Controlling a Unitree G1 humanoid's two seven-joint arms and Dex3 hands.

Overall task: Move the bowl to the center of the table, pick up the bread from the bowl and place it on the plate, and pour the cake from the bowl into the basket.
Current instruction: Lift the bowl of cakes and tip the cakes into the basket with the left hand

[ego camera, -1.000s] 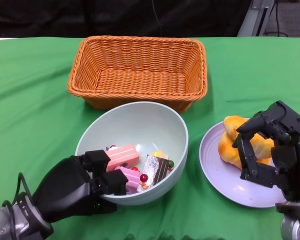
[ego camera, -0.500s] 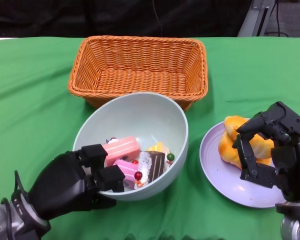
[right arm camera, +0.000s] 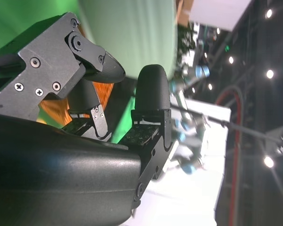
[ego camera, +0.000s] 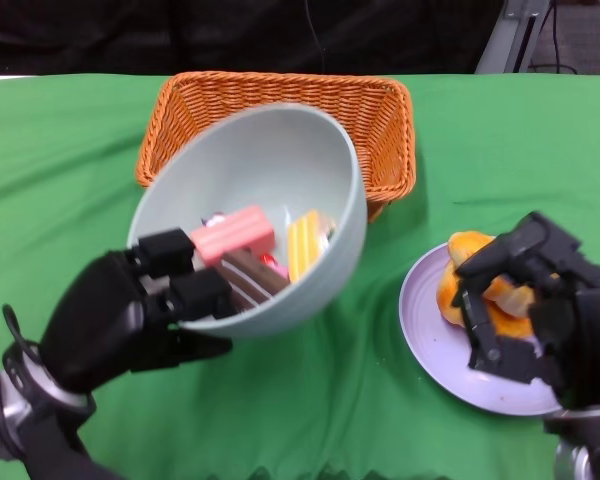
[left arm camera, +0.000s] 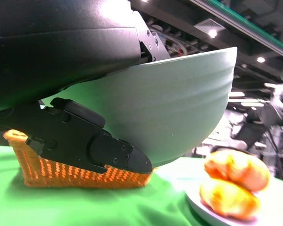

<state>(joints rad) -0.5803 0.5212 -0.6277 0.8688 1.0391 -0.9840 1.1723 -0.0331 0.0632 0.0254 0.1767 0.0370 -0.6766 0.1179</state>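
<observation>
Green-clothed table; left hand (ego camera: 120, 315) grips bowl (ego camera: 270, 170), right hand (ego camera: 525, 295) spread; no writing.

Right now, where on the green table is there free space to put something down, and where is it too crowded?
Bare green cloth lies left of the basket, and more lies between the bowl and the plate. It is crowded at the basket's front, where the left hand holds the bowl up, and on the plate, where the right hand hovers over the bread.
</observation>
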